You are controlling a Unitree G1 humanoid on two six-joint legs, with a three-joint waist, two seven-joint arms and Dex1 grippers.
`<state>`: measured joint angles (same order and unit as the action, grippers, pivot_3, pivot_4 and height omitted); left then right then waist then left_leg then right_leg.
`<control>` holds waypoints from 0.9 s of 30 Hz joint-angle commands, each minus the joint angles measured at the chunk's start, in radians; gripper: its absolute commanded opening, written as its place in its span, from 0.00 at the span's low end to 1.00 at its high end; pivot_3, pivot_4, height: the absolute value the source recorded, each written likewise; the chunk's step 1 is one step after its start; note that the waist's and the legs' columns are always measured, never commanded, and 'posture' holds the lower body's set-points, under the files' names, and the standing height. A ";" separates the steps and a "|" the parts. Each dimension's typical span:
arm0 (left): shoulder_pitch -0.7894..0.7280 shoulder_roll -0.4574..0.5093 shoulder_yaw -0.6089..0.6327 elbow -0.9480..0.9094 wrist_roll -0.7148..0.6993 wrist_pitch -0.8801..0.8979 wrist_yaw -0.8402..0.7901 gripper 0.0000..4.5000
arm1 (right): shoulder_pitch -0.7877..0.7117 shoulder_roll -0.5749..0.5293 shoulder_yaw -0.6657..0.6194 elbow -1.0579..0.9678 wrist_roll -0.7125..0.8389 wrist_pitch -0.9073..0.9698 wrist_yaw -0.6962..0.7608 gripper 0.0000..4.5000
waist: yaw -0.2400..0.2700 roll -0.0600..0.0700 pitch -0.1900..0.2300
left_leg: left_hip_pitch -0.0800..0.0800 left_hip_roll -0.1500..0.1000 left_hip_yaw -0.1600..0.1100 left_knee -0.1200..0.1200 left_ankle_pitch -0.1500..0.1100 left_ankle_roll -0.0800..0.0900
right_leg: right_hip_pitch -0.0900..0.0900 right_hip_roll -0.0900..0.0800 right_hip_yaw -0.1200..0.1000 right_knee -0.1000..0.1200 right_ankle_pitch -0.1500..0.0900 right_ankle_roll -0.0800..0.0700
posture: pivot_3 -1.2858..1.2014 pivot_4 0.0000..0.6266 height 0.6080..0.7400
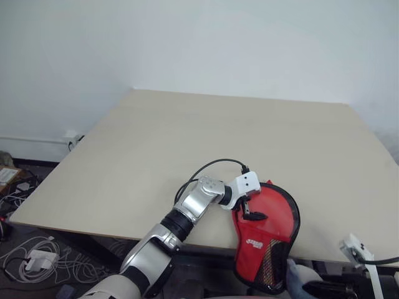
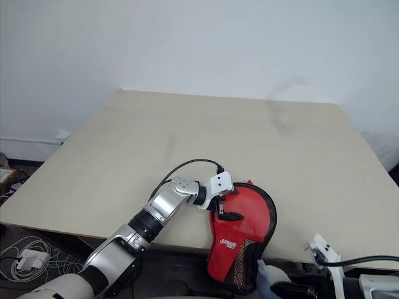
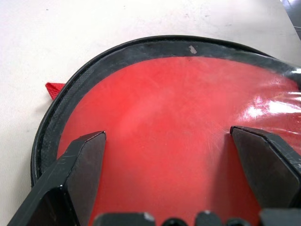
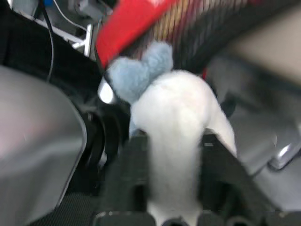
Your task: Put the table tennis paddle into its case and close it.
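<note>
Case (image 1: 265, 240) is lying lower centre of frame, overhanging the table (image 1: 187, 143) edge. Left gripper (image 1: 250, 208) is resting spread wide on it. Right gripper's (image 4: 171, 188) state: can't tell. Pin the case flat while zipping.

Lab-like room: bare table (image 1: 187, 143), floor cables (image 1: 37, 261), plain wall (image 1: 187, 37).

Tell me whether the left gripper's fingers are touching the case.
Cannot tell. In the left wrist view the open fingers straddle the case, but neither contact nor gap shows plainly.

Glossy red case (image 1: 269, 227) with black mesh; matt table (image 1: 187, 137).
</note>
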<state>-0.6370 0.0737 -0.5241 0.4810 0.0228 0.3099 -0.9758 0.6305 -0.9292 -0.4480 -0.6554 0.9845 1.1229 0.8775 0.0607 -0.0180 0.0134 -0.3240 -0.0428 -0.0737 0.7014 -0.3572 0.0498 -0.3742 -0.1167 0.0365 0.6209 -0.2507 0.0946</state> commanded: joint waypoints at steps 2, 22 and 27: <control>0.024 0.038 -0.033 0.068 0.062 0.022 0.013 1.00 | -0.039 -0.005 -0.044 -0.006 0.079 0.037 -0.006 0.72 | 0.000 0.000 0.000 | -0.001 0.000 0.000 0.000 0.000 0.000 | 0.000 0.000 0.000 0.000 0.000 0.000 | 0.52 0.00 0.82; 0.035 0.192 0.127 -0.091 -0.080 0.022 -0.120 1.00 | -0.425 0.239 -0.106 0.188 0.076 -0.151 -0.321 0.79 | -0.024 0.009 0.001 | -0.002 0.000 0.002 -0.002 0.000 -0.001 | -0.005 0.001 0.003 0.002 0.001 -0.001 | 0.52 0.00 0.82; 0.016 0.272 0.237 -0.230 -0.208 0.112 -0.198 1.00 | -0.556 0.297 0.020 0.238 -0.078 -0.267 -0.381 0.79 | -0.029 0.013 0.004 | -0.011 -0.001 0.003 -0.001 0.004 -0.007 | -0.015 0.000 0.003 0.004 0.002 -0.002 | 0.52 0.00 0.82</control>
<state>-0.5933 0.3394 -0.3254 0.3252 -0.1394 0.4092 -1.1512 0.1060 -0.6363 -0.4365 -0.4166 0.9401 0.9029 0.5098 0.0317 -0.0053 0.0174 -0.3389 -0.0435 -0.0708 0.7023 -0.3521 0.0416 -0.3913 -0.1163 0.0396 0.6254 -0.2487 0.0922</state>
